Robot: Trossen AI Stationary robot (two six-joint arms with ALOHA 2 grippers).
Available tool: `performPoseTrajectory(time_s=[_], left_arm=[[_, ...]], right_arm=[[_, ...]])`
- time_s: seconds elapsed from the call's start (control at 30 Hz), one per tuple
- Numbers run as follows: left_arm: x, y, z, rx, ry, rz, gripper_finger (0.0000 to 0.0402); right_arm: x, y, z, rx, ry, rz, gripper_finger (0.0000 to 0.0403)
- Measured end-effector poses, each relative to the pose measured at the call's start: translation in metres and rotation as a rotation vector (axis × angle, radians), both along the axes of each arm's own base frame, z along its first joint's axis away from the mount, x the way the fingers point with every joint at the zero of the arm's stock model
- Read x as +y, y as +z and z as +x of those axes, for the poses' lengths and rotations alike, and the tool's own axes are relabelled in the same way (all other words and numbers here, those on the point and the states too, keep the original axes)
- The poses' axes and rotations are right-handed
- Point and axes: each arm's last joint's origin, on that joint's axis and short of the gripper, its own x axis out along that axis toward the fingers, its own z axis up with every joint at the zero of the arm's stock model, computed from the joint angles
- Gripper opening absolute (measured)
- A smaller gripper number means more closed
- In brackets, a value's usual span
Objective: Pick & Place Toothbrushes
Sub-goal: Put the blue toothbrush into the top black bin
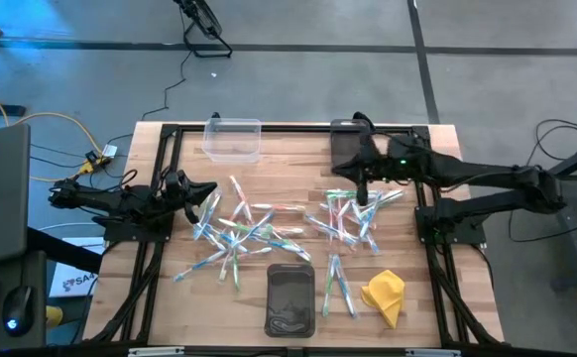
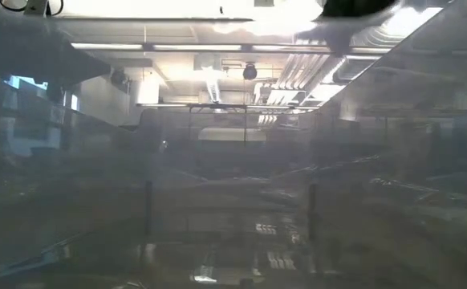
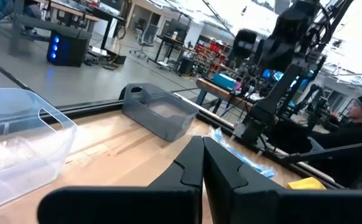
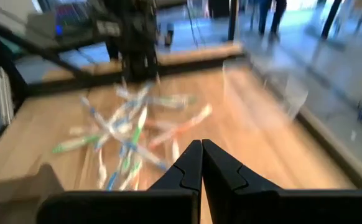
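Note:
Many toothbrushes lie scattered flat on the wooden table: one pile (image 1: 239,230) left of centre, another (image 1: 353,218) right of centre, and a few (image 1: 336,283) nearer the front edge. My left gripper (image 1: 209,190) is shut, level, at the left pile's edge, holding nothing (image 3: 203,163). My right gripper (image 1: 362,190) is shut above the far side of the right pile. In its wrist view the shut fingers (image 4: 201,158) point toward the toothbrushes (image 4: 131,127), with the left arm (image 4: 134,37) beyond.
A clear bin (image 1: 232,139) stands at the far edge, a dark bin (image 1: 346,144) beside it partly under the right arm, and another dark bin (image 1: 290,297) at the near edge. A yellow cloth (image 1: 385,296) lies near right. A person (image 3: 361,118) sits beyond the table.

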Motion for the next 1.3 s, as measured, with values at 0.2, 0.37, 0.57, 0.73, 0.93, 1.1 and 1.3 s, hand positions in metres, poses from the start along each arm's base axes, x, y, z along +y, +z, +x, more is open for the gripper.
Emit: performPoseTrajectory(time_s=[0.2, 0.37, 0.57, 0.73, 0.93, 1.1, 1.3], left_arm=[[0.0, 0.0, 0.0, 0.0, 0.0, 0.0, 0.0], [0.0, 0.0, 0.0, 0.016, 0.005, 0.026, 0.0], [0.0, -0.002, 0.0, 0.058, 0.01, 0.084, 0.0], [0.0, -0.002, 0.0, 0.058, 0.011, 0.085, 0.0], [0.0, -0.002, 0.0, 0.072, 0.016, 0.113, 0.0], [0.0, -0.002, 0.0, 0.074, 0.016, 0.116, 0.0], [0.0, -0.003, 0.0, 0.081, 0.015, 0.118, 0.0]], right_arm=[[-0.003, -0.012, 0.007, 0.055, -0.087, 0.125, 0.0003], [-0.005, -0.016, 0.005, 0.062, -0.238, 0.253, 0.0003], [-0.006, -0.022, 0.001, 0.09, -0.371, 0.416, 0.0002], [-0.004, -0.03, -0.004, 0.137, -0.468, 0.581, 0.0002], [-0.001, -0.038, -0.009, 0.21, -0.547, 0.804, 0.0002], [0.004, -0.044, -0.015, 0.32, -0.556, 0.96, 0.0002], [0.009, -0.053, -0.025, 0.467, -0.63, 1.085, 0.0002]])
